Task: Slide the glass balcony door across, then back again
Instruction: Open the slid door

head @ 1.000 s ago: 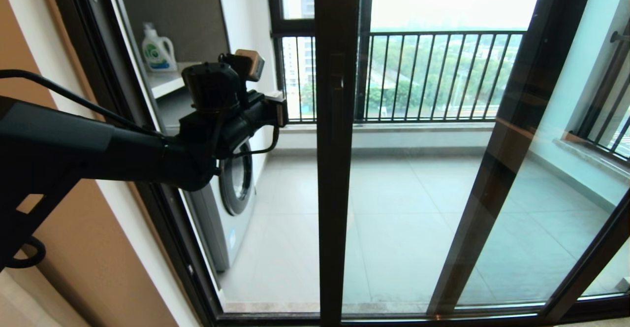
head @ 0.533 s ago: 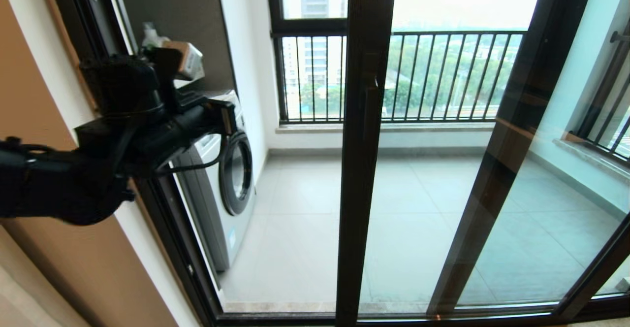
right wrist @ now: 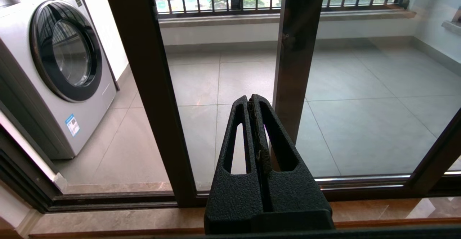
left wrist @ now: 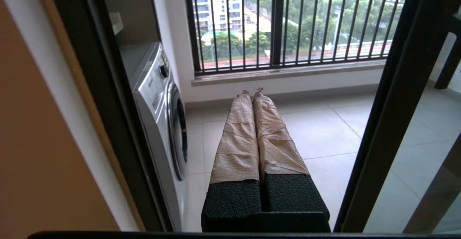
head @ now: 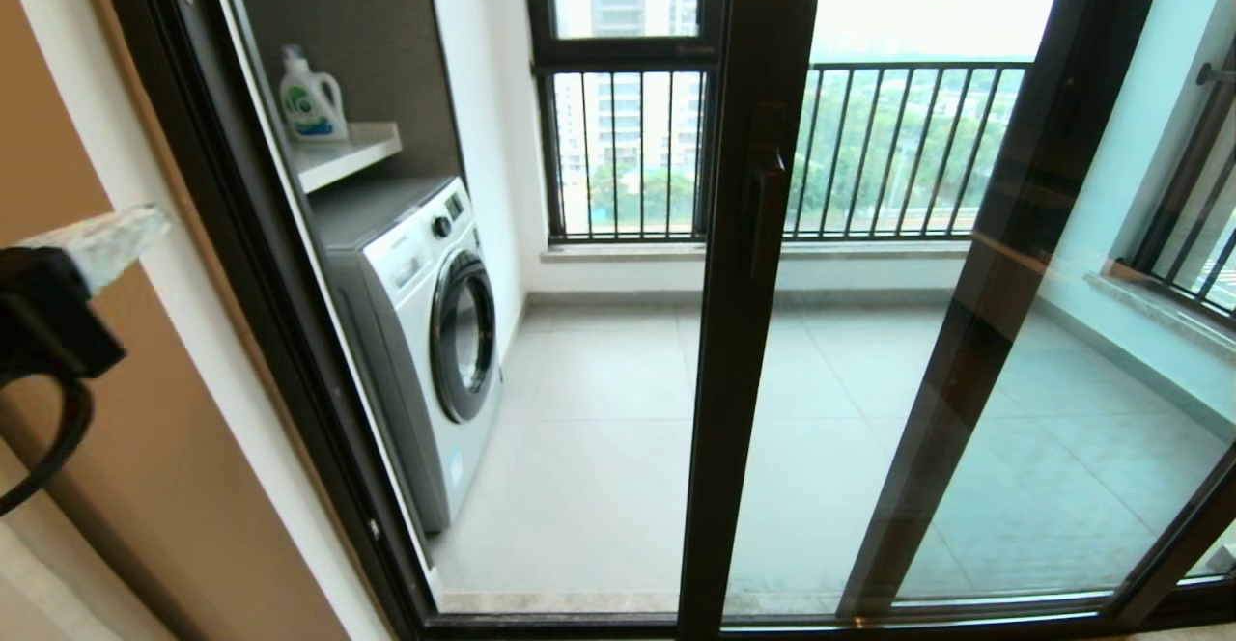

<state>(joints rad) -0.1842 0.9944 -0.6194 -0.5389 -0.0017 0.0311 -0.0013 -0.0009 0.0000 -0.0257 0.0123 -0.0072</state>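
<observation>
The glass balcony door [head: 748, 284] stands partly slid to the right, its dark upright carrying a slim handle [head: 768, 207]. An open gap lies between that upright and the left jamb [head: 261, 264]. My left gripper [left wrist: 252, 92] is shut with nothing in it, drawn back at the far left and apart from the door; its taped fingers [head: 97, 240] show at the head view's edge. The door upright [left wrist: 389, 106] passes to one side of it. My right gripper [right wrist: 251, 100] is shut and empty, low before the door's upright [right wrist: 151, 88] and bottom track.
A second dark-framed pane's upright [head: 995, 264] stands behind the door on the right. On the balcony are a white washing machine [head: 425, 332], a shelf [head: 348, 153] with a detergent bottle [head: 311, 96], and a window with black railing bars [head: 898, 149].
The door has slid to the right, widening the gap. My left arm has drawn back leftward from the opening to the edge of the head view.
</observation>
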